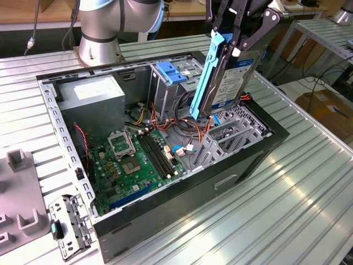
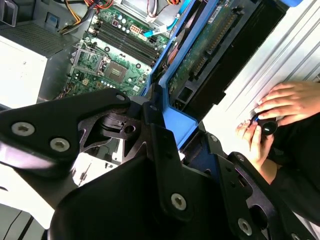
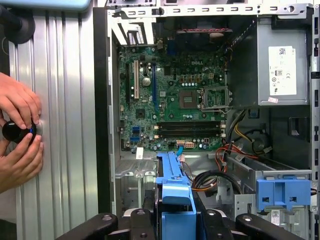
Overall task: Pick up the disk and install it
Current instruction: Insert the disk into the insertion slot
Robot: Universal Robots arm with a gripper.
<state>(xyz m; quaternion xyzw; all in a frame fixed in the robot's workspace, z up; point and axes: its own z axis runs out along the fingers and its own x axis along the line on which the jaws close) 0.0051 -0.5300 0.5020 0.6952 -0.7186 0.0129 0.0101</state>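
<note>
Hanging nearly upright over the open computer case (image 1: pixel 182 205), the disk (image 1: pixel 229 83) shows a dark metal body, a white-and-blue label and a blue rail along its edge; the gripper (image 1: pixel 238 41) clamps its upper end.

Dark metal disk (image 1: pixel 231 83), glossy blue plastic rails (image 1: pixel 202 83), shiny ribbed metal table (image 1: pixel 298 204), glossy green motherboard (image 1: pixel 129 165)

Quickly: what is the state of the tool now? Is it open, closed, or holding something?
Tool: closed on the disk, which it holds on edge above the open computer case.
</note>
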